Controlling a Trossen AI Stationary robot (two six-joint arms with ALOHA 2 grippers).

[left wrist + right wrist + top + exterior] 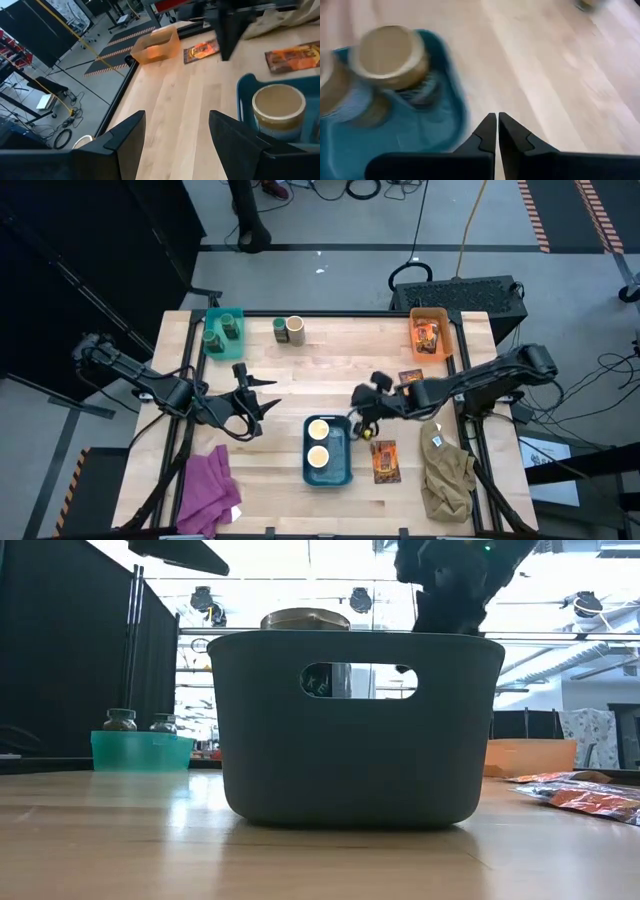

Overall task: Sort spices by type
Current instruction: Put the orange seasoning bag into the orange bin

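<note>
Hovering shut and empty just beside the blue bin (pixel 328 475), the right pincer (pixel 362 423) seems between placements: two cream-topped jars (pixel 318 442) sit inside. Farther off, a third (pixel 295 328) awaits fetching. The left pincer (pixel 262 395) waits open.

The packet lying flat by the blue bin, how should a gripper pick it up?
The packet lies flat on the table, so come straight down and pinch across its narrow width, fingers on the two long edges. The side away from the bin looks freer.
</note>
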